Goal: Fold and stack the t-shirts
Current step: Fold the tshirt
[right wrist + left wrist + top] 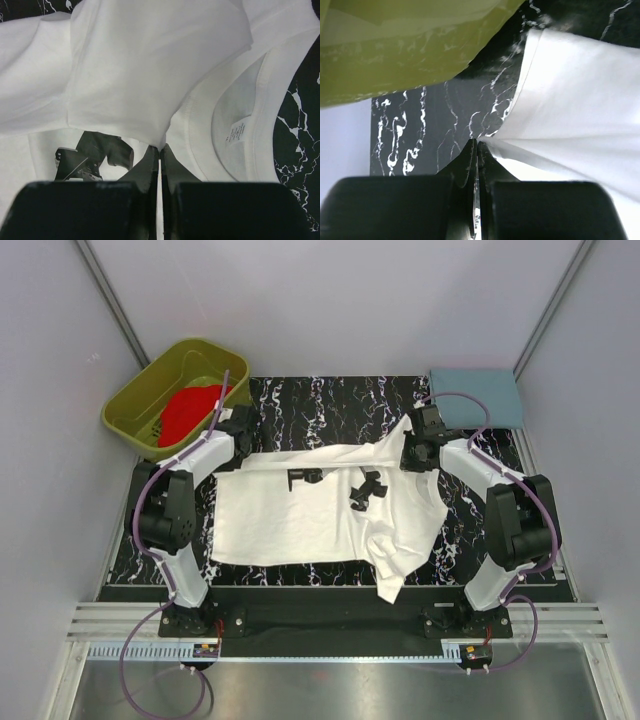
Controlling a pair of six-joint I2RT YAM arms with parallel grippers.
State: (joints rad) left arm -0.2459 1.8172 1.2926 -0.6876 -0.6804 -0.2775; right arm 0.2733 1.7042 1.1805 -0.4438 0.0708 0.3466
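A white t-shirt (300, 515) lies spread on the black marbled mat, with a black print (365, 488) facing up and a sleeve bunched at the front right. My left gripper (242, 446) is shut on the shirt's far left corner; in the left wrist view the cloth (570, 110) runs from the pinched fingertips (478, 145). My right gripper (412, 462) is shut on a fold at the far right near the collar (200, 125). In the right wrist view the gripper (161, 148) pinches the cloth. A red t-shirt (190, 410) lies in the tub.
The olive-green tub (135, 405) stands at the back left, close to my left arm, and its wall (395, 55) fills the top of the left wrist view. A flat teal pad (478, 397) lies at the back right. Grey walls enclose the table.
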